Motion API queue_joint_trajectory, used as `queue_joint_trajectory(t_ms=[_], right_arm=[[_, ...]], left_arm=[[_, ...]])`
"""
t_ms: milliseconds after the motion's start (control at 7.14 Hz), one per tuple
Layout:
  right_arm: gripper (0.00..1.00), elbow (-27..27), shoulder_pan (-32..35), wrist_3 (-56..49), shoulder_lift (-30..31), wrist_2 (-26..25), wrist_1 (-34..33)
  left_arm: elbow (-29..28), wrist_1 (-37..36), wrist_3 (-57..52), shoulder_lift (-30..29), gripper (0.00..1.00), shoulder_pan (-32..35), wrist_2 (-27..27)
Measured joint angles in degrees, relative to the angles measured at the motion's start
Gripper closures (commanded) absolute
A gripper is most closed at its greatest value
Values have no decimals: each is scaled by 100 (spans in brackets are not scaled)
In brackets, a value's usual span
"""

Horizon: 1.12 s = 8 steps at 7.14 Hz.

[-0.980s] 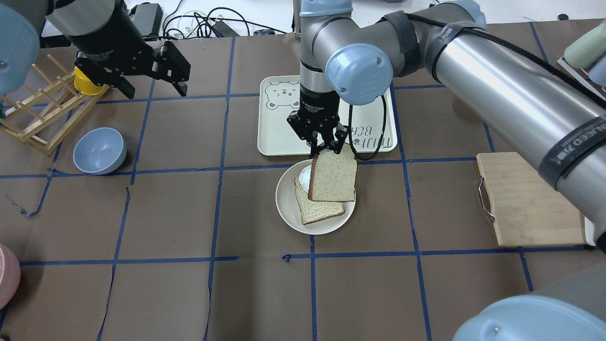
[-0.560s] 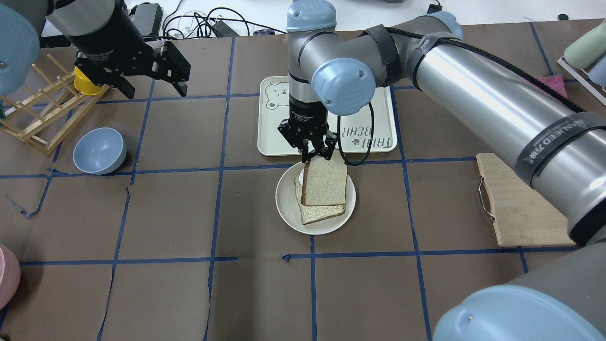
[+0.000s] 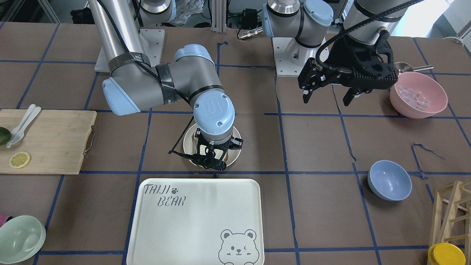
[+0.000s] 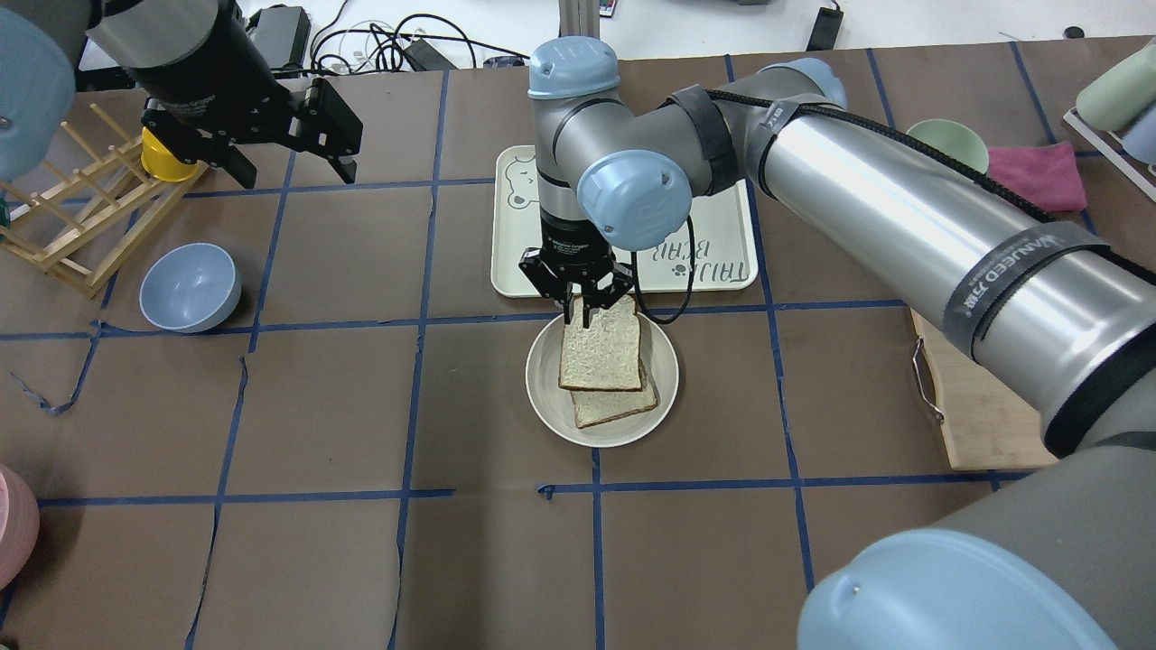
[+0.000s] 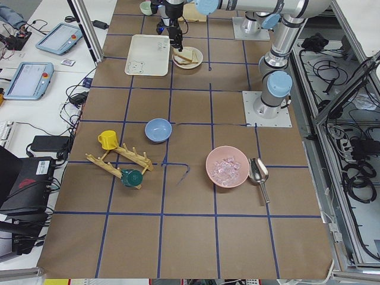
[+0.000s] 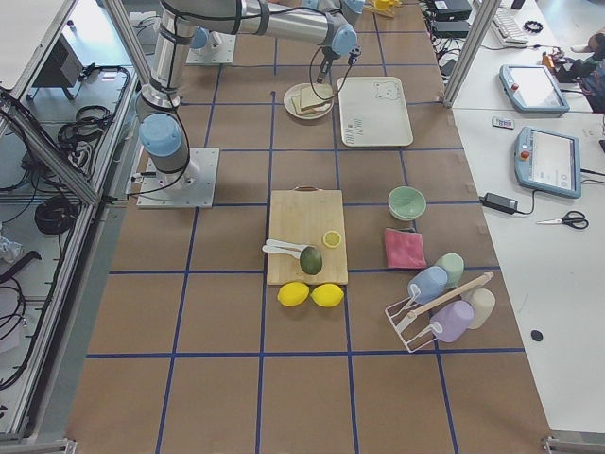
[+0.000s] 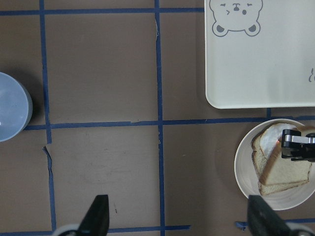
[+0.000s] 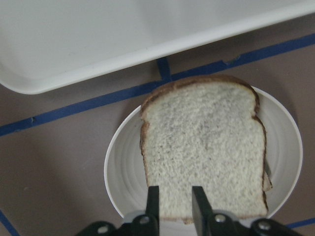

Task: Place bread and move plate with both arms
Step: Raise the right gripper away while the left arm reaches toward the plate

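Observation:
The bread [image 4: 601,350] lies nearly flat over a smaller slice [image 4: 623,406] on the round cream plate [image 4: 542,388]. My right gripper [image 4: 583,316] is just opening at the bread's far edge, above the plate's far rim. In the right wrist view its fingers [image 8: 152,199] stand apart at the bread [image 8: 204,142] over the plate [image 8: 114,164]. The front view shows this gripper [image 3: 211,163] low over the plate [image 3: 235,154]. My left gripper [image 4: 302,135] is open and empty, high at the far left. Its wrist view shows its open fingertips [image 7: 98,214] and the plate [image 7: 246,167].
The bear tray [image 4: 713,262] lies just beyond the plate. A blue bowl [image 4: 190,287] and a wooden rack [image 4: 72,226] with a yellow cup are at the left. A cutting board [image 4: 984,415] is at the right. A pink bowl [image 3: 417,94] sits at the near left.
My right gripper has moved left and down with the bread. The bread went from hanging tilted over the plate's right side to lying nearly flat on the lower slice. My left arm has not moved.

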<state>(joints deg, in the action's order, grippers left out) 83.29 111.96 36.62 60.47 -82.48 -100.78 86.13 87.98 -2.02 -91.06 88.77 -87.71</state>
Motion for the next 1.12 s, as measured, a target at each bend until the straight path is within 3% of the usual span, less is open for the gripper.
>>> queue_joint_trajectory(t_ms=[560,980,1120], right_arm=[[0,177,-380,-444,496,-76,-425],[0,246,-1657,-1501,1419,-151,42],[0,264,-1858,-1826,1666,-421,283]], left_arm=[[0,0,0,0,0,0,0],[54,6,42,14,0,69,8],[180,8,78,25,0,96,87]])
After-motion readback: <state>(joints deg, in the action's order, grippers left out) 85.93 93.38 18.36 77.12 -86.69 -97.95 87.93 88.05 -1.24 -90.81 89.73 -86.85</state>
